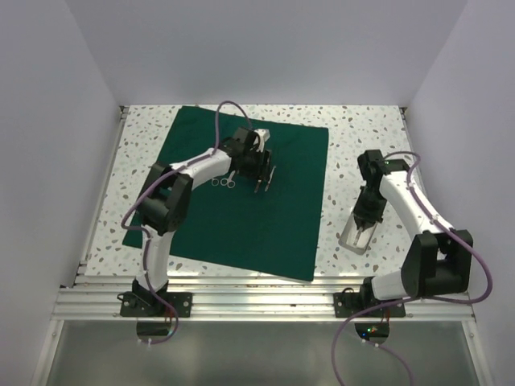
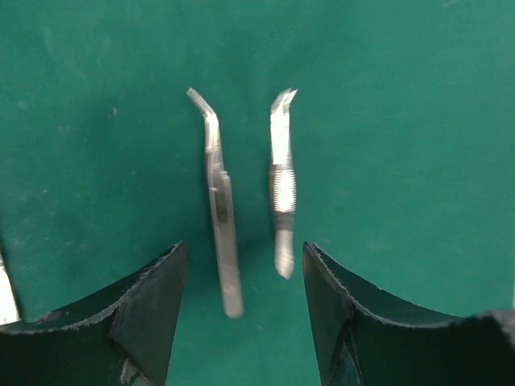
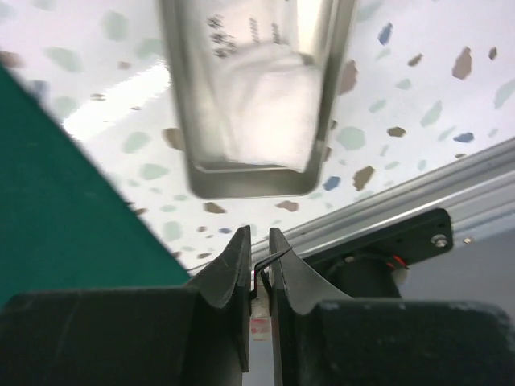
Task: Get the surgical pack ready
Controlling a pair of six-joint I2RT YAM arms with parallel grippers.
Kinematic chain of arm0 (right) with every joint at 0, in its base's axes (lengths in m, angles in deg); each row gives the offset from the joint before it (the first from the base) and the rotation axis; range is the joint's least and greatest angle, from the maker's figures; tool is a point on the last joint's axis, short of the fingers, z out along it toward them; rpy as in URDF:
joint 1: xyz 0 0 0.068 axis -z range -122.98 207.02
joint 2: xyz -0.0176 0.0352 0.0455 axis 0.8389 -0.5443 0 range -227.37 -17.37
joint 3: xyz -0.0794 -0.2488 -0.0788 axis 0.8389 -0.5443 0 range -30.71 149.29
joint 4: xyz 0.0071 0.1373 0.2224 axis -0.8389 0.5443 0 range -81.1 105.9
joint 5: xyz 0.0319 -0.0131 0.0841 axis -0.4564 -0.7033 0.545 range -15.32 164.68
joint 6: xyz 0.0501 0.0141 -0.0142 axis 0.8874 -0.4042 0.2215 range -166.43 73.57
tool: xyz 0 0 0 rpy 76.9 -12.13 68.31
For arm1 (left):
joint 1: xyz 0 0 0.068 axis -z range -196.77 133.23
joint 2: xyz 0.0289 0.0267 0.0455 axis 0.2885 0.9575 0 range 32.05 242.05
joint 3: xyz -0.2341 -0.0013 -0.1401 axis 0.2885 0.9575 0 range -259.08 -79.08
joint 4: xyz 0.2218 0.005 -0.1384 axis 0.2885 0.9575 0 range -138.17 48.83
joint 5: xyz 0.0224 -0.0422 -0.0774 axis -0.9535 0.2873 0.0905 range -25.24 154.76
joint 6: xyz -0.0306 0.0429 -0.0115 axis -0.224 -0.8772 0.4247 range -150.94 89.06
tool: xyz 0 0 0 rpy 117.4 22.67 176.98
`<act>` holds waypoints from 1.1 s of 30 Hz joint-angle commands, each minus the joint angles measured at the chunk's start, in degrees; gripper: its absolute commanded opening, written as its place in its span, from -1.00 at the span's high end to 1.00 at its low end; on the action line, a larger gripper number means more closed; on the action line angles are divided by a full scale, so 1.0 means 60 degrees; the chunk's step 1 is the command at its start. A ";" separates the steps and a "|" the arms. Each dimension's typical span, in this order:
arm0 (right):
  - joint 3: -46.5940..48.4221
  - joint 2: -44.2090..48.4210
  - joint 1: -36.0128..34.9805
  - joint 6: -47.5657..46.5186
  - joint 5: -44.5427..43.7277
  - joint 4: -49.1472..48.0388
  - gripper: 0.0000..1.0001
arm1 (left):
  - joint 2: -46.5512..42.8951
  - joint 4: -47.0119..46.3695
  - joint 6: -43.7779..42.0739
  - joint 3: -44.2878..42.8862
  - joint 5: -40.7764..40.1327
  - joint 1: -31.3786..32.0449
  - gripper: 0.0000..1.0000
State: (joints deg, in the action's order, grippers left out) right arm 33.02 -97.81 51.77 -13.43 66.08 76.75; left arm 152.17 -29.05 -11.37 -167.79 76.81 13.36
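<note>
The dark green drape (image 1: pixel 241 233) lies flat on the left half of the speckled table. My left gripper (image 1: pixel 264 175) hovers open above its far part. In the left wrist view, two steel tweezers (image 2: pixel 219 201) with bent tips lie side by side on the drape (image 2: pixel 402 121), between and just ahead of my open left gripper (image 2: pixel 245 249). Steel scissors (image 1: pixel 224 182) lie on the drape just left of it. My right gripper (image 1: pixel 368 211) is shut on a thin steel tool above the shiny metal tray (image 1: pixel 358 235). The tray's rim (image 3: pixel 249 181) lies just ahead of the right gripper (image 3: pixel 258 233), with white gauze (image 3: pixel 269 112) inside.
The tray sits on bare speckled table (image 1: pixel 362 137) right of the drape, whose edge also shows in the right wrist view (image 3: pixel 48 209). An aluminium rail (image 1: pixel 257 293) runs along the near edge. White walls close in the back and both sides.
</note>
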 commanded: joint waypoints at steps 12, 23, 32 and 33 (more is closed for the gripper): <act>-0.0396 -0.1666 0.0627 -0.0958 -0.0867 -0.1333 0.78 | 0.0958 0.0887 -0.0596 -0.1520 -0.3239 0.0691 -0.25; 0.0072 -0.1492 0.0627 -0.0958 -0.0603 -0.0866 0.10 | 0.1250 0.0916 -0.0699 -0.1651 -0.3533 0.0823 0.41; 0.2064 -0.1255 0.0613 -0.1265 0.0260 0.0087 0.05 | 0.1543 0.0989 -0.0713 -0.1827 -0.3562 0.0794 0.70; 0.2137 -0.1285 0.0612 -0.1294 0.0740 0.0073 0.05 | 0.1543 0.1018 -0.0728 -0.1870 -0.3518 0.0794 0.77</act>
State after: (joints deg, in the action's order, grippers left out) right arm 42.68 -107.08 55.48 -19.75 64.96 74.52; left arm 160.01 -23.43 -14.67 -176.94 56.60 18.23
